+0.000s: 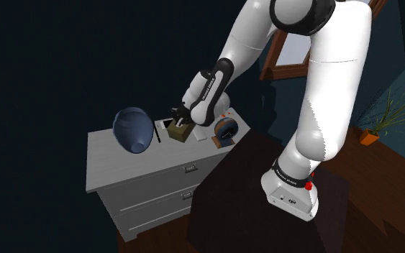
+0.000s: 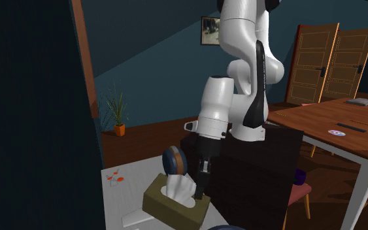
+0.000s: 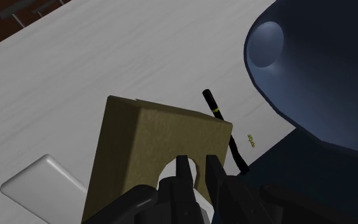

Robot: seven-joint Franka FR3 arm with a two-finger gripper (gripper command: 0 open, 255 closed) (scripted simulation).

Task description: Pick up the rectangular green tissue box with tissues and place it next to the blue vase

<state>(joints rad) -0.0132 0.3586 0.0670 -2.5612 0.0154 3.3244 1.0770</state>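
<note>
The olive-green tissue box [image 1: 181, 131] [image 2: 173, 204] [image 3: 147, 146] is seen against the pale dresser top [image 1: 111, 154], with a white tissue [image 2: 184, 187] sticking out of its slot. My gripper [image 1: 178, 117] [image 2: 200, 192] [image 3: 198, 167] comes down on the box's top. Its fingers are drawn close together on the box's rim beside the slot, not on the tissue. The blue vase [image 1: 133, 129] [image 3: 317, 70] stands upright a short way from the box, toward the shoulder view's left. Whether the box is off the surface I cannot tell.
A round blue-and-orange ornament [image 1: 224, 131] [image 2: 174, 160] stands just beyond the box, near the dresser's edge. A flat white slab [image 1: 162, 123] [image 3: 41, 184] and a thin black stick [image 3: 225, 130] lie beside the box. Small orange bits [image 2: 116, 176] dot the top.
</note>
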